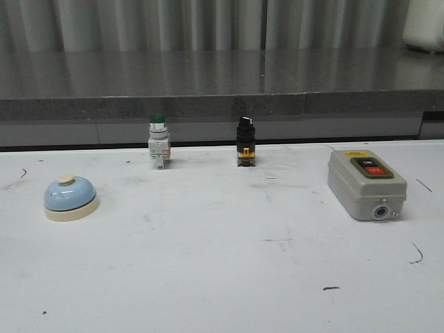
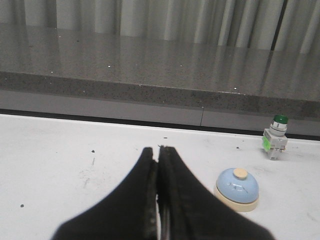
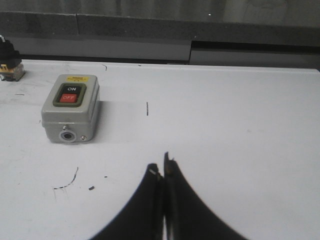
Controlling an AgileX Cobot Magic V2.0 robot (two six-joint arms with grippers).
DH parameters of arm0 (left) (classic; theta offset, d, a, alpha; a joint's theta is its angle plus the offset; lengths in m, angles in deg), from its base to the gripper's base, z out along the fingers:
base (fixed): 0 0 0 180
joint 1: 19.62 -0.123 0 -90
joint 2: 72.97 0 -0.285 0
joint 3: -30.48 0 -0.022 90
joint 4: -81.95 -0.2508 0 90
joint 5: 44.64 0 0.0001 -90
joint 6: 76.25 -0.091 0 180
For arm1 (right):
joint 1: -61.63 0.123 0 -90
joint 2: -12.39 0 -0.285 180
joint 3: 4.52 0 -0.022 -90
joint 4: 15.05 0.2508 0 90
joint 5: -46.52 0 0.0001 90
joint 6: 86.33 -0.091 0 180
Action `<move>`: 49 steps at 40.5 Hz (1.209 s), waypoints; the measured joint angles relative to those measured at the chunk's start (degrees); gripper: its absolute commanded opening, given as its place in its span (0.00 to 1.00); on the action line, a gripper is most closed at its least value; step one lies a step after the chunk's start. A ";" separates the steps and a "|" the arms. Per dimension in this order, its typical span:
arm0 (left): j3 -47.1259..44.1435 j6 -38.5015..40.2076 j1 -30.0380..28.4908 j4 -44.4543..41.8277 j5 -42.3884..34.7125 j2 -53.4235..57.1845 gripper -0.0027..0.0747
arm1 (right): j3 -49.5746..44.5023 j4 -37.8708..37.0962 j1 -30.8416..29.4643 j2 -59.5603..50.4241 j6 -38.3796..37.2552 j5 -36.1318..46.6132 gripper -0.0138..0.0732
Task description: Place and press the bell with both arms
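Locate the bell (image 1: 70,198) at the 9 o'clock edge of the table (image 1: 229,270) in the front view, upright and well apart from every other item. No arm appears in that view.

In the left wrist view, the left pincer (image 2: 158,152) has its two black fingers pressed together, holding nothing. The bell (image 2: 237,189) lies toward 4 o'clock from the tips, near but not touching. The left arm is judged the nearer one. The right pincer (image 3: 162,172) is likewise closed and empty; its view shows no bell, only the grey switch box (image 3: 70,107) toward 10 o'clock and part of the black switch at the top-left corner.

The bell is round, so it has no long axis; any approach direction meets the same profile. You would need to open the left pincer before it can span the base.

Materials: the dome is glossy light blue, smooth and probably slippery. The base is a cream ring with a short vertical wall, the better grasping surface. The cream knob on top is small and flat. The table is matt white with scuffs and dark marks.
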 measured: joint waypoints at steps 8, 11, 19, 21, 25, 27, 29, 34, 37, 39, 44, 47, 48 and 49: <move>0.00 0.00 0.00 0.00 0.00 0.00 0.01 | 0.00 0.00 0.00 0.00 0.00 0.00 0.08; 0.00 0.00 0.00 0.00 0.00 0.00 0.01 | 0.00 0.00 0.00 0.00 0.00 0.00 0.08; 0.00 0.00 0.00 0.00 0.00 0.00 0.01 | 0.00 0.00 0.00 0.00 0.00 0.00 0.08; 0.00 0.00 0.00 0.00 -0.04 0.00 0.01 | 0.00 0.00 0.00 0.00 0.00 0.00 0.08; 0.00 0.00 0.00 0.00 -0.04 0.00 0.01 | 0.00 0.00 0.00 0.00 0.00 0.00 0.08; 0.00 0.00 0.00 0.00 -0.13 0.00 0.01 | 0.00 0.00 0.00 0.00 0.00 0.00 0.08; 0.00 0.00 0.00 0.00 -0.13 0.00 0.01 | 0.00 0.00 0.00 0.00 0.00 0.00 0.08; 0.00 0.00 0.00 0.00 -0.13 0.00 0.01 | 0.00 0.00 0.00 0.00 0.00 0.00 0.08; 0.00 0.00 0.00 0.00 -0.13 0.00 0.01 | 0.00 0.00 0.00 0.00 0.00 0.00 0.08; 0.00 0.00 0.00 0.00 -0.13 0.00 0.01 | 0.00 0.00 0.00 0.00 0.00 0.00 0.08; 0.00 0.00 0.00 0.00 -0.76 0.00 0.01 | 0.00 0.00 0.00 0.00 0.00 0.14 0.08; 0.00 0.00 0.00 0.00 -3.31 0.00 0.01 | 0.00 0.00 0.00 0.00 -0.21 1.48 0.08; 0.00 0.00 0.00 0.00 -4.81 0.00 0.01 | 0.00 0.00 0.00 0.00 -0.21 2.06 0.08; 0.00 0.00 0.00 0.10 -6.13 0.00 0.01 | 0.00 0.00 0.00 0.00 -0.21 2.90 0.08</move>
